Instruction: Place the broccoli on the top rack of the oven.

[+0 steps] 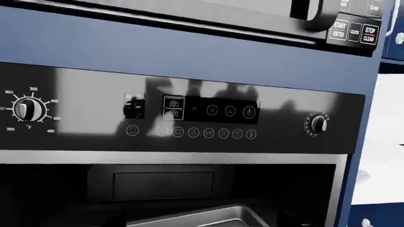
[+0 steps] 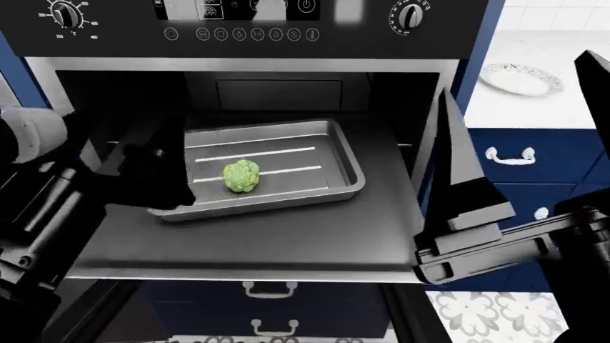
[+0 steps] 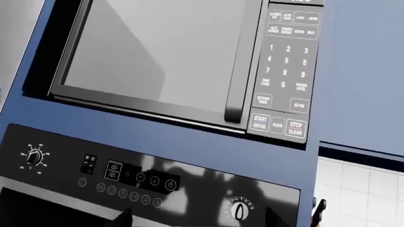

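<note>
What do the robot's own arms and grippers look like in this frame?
In the head view both arms are matte black and blocky. The left arm has a pale grey rounded joint housing near the top. The right gripper has long, flat, blade-like black fingers tapering to points. No cables or markings show.

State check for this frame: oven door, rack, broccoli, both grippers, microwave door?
Oven door: open, lying flat.
Top rack: pulled out over the door.
Broccoli: lying in a metal tray on the rack, not held.
Left gripper: at the rack's left edge, grip unclear.
Right gripper: open, empty.
Microwave door: closed.
</note>
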